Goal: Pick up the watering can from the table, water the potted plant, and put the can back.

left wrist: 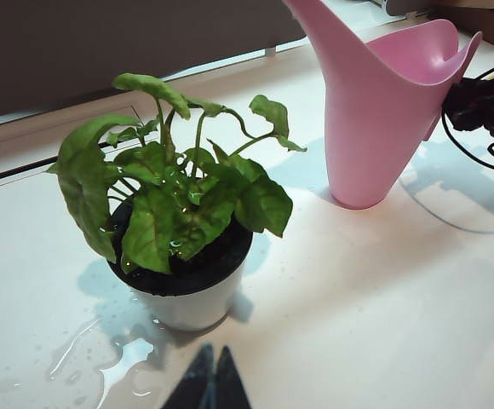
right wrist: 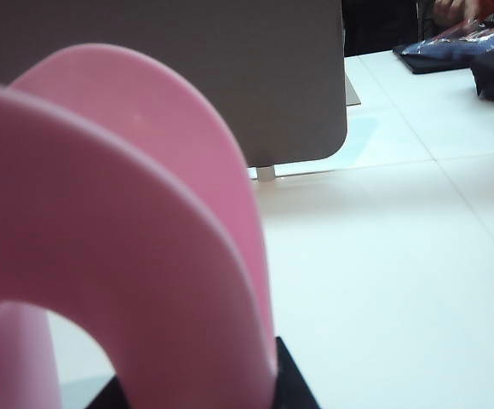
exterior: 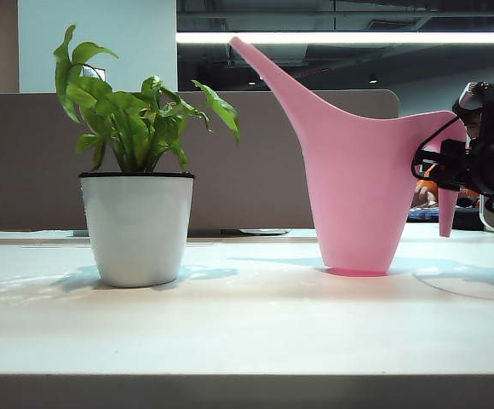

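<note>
The right pincer (exterior: 451,162) is at the can's handle, its fingers on either side of the pink band, which fills the right wrist view; it looks pinched on the handle, though the contact itself is hard to make out. The can (exterior: 362,183) stands upright on the desk (exterior: 247,324), spout slanting up toward the plant (exterior: 136,213), which sits well apart to its left in the exterior view. The left pincer (left wrist: 210,383), tips pressed together, hangs high above the desk, clear of the pot, with water pooled on the desk by the pot. Either the can is about to be lifted or it has just been set back; the puddle hints at the latter. If lifting, the next move calls for a firm hold and a level rise; if finished, loosening the hold without tipping the can.
</note>
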Controlling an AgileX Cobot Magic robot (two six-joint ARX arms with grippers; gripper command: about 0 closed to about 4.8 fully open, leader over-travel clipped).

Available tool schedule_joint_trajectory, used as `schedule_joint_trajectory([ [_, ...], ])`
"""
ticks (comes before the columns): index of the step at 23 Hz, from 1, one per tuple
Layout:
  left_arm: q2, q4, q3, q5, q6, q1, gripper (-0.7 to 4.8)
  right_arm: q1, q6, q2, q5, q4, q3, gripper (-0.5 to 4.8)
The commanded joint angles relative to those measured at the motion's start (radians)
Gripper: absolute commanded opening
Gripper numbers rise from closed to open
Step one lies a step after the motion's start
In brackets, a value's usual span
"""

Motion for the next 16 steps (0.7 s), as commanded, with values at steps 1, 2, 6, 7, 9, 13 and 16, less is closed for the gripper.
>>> schedule_joint_trajectory([
  [1, 0.000, 0.006, 0.007, -0.002, 0.001, 0.000, -0.05, 0.001, -0.056, -0.010, -0.003, 0.055, 0.009, 1.60],
  [2, 0.000, 0.006, 0.007, -0.002, 0.001, 0.000, -0.05, 0.001, -0.092, -0.010, -0.026, 0.055, 0.008, 1.99],
  [6, 0.000, 0.006, 0.007, -0.002, 0.001, 0.000, -0.05, 0.000, -0.108, -0.011, -0.044, 0.055, 0.008, 2.22],
  [7, 0.000, 0.006, 0.007, -0.002, 0.001, 0.000, -0.05, 0.000, -0.108, -0.011, -0.052, 0.055, 0.008, 2.21],
  [9, 0.000, 0.006, 0.007, -0.001, 0.001, 0.000, -0.05, 0.000, -0.108, -0.011, -0.057, 0.054, 0.008, 2.21],
  [13, -0.002, 0.006, 0.007, -0.001, 0.001, 0.000, -0.05, 0.000, -0.108, -0.011, -0.057, 0.053, 0.008, 2.21],
  [16, -0.002, 0.006, 0.007, -0.001, 0.001, 0.000, -0.05, 0.000, -0.108, -0.019, -0.057, 0.032, 0.006, 2.22],
])
